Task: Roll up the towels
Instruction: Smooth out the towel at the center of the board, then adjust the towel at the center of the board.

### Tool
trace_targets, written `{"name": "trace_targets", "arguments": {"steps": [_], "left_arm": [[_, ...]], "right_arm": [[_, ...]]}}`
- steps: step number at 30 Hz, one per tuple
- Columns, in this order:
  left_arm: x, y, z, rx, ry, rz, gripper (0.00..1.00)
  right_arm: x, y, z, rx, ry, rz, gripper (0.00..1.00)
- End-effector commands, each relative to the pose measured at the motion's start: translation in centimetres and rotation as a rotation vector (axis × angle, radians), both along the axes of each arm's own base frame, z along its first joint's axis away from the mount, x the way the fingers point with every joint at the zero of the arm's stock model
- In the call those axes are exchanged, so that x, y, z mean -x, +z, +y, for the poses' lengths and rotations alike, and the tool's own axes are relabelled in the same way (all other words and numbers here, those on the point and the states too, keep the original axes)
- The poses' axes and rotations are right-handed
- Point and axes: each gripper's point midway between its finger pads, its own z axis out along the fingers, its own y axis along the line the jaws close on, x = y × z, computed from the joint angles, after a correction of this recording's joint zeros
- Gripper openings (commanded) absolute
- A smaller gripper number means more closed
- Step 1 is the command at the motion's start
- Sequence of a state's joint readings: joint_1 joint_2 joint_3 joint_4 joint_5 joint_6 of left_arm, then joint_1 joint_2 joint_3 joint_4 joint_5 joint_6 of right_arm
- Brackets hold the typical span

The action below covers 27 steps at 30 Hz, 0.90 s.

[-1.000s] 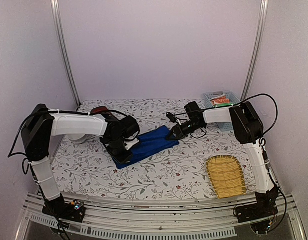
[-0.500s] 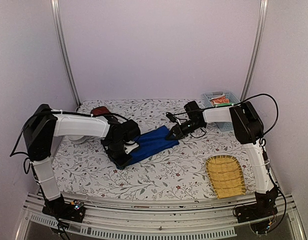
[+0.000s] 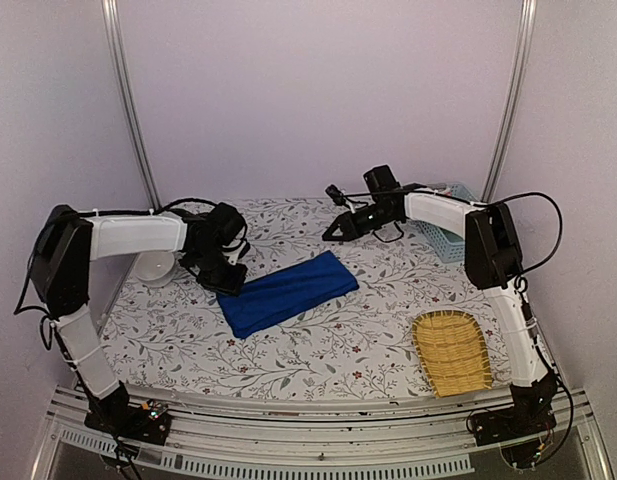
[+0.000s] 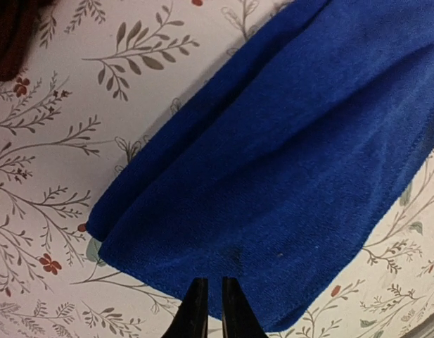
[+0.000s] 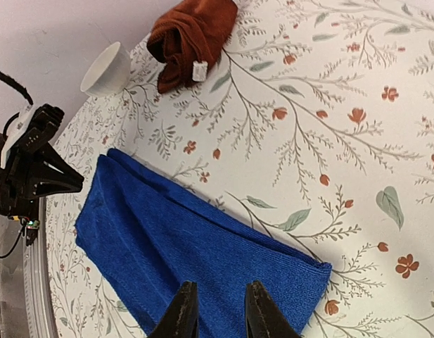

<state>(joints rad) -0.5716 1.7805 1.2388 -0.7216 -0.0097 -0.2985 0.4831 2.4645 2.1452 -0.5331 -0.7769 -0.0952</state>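
Blue towel [image 3: 288,292]: folded into a long strip, lying flat and unrolled in the middle of the table [image 3: 318,350], slanting between the two arms.
Brown towel [image 5: 190,39]: bundled up at the far left, just beside a white cup [image 5: 107,70]; looks already rolled, though how tightly cannot be told.
Left pincer [image 4: 211,317]: poised over the left end of the strip, fingers almost together with only a slim gap, gripping nothing.
Right pincer [image 5: 217,310]: raised above the right end of the strip, fingers apart, empty.
Done: by the look of it, one towel of two.
Left to do: rolling the blue strip from one end; no turn started, neither pincer seen gripping cloth.
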Motion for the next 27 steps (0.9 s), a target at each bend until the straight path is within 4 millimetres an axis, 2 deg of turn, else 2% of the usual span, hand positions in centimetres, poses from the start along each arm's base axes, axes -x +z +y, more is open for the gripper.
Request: {"name": "trace_targets", "arguments": {"steps": [1, 5, 9, 10, 11, 12, 13, 15, 16, 17, 18, 19, 21, 23, 25, 27], "left_arm": [[-0.3, -3.5, 0.5, 0.019, 0.096, 0.046, 0.14], [-0.8, -5.4, 1.0, 0.022, 0.123, 0.068, 0.17], [-2.0, -6.8, 2.9, -0.044, 0.156, 0.070, 0.21], [-2.5, -6.5, 3.5, -0.061, 0.165, 0.059, 0.23], [-2.6, -7.7, 4.2, -0.094, 0.175, 0.081, 0.24], [-3.2, -7.7, 4.5, -0.102, 0.177, 0.076, 0.24], [-4.1, -7.3, 4.5, -0.098, 0.171, 0.061, 0.25], [-6.0, -6.6, 4.3, -0.102, 0.143, 0.021, 0.26], [-6.9, -6.3, 4.1, -0.106, 0.127, 0.003, 0.27], [-8.0, -6.0, 3.6, -0.104, 0.103, -0.020, 0.27], [-9.1, -5.6, 3.1, -0.102, 0.081, -0.040, 0.27], [-10.2, -5.4, 2.6, -0.099, 0.065, -0.058, 0.28], [-12.0, -4.9, 1.6, -0.093, 0.028, -0.080, 0.28], [-13.5, -4.2, 0.5, -0.091, -0.002, -0.111, 0.28], [-14.5, -2.7, -0.5, -0.102, -0.037, -0.162, 0.29], [-14.6, -1.0, -1.4, -0.125, -0.060, -0.214, 0.29]], "right_arm": [[0.4, -7.8, -0.8, 0.099, -0.023, 0.132, 0.26], [-0.1, -10.8, -1.7, 0.173, -0.076, 0.149, 0.25], [-0.8, -12.8, -4.1, 0.292, -0.183, 0.150, 0.24], [-0.6, -13.1, -4.9, 0.313, -0.204, 0.160, 0.23], [-0.3, -13.1, -5.5, 0.322, -0.216, 0.175, 0.23], [0.4, -13.5, -6.3, 0.340, -0.224, 0.197, 0.22], [1.8, -14.1, -7.1, 0.360, -0.228, 0.235, 0.21], [4.5, -14.0, -8.1, 0.366, -0.216, 0.290, 0.17], [6.1, -13.4, -8.1, 0.348, -0.201, 0.314, 0.13], [7.6, -11.6, -7.9, 0.326, -0.180, 0.313, 0.13], [9.7, -11.2, -7.6, 0.325, -0.152, 0.325, 0.12], [11.9, -10.4, -7.0, 0.323, -0.113, 0.330, 0.12], [17.6, -9.1, -4.6, 0.298, 0.038, 0.338, 0.13], [21.9, -7.2, -2.8, 0.263, 0.166, 0.336, 0.16], [23.9, -5.4, -1.7, 0.232, 0.240, 0.303, 0.18], [23.5, -4.2, -1.7, 0.226, 0.239, 0.274, 0.18]]}}
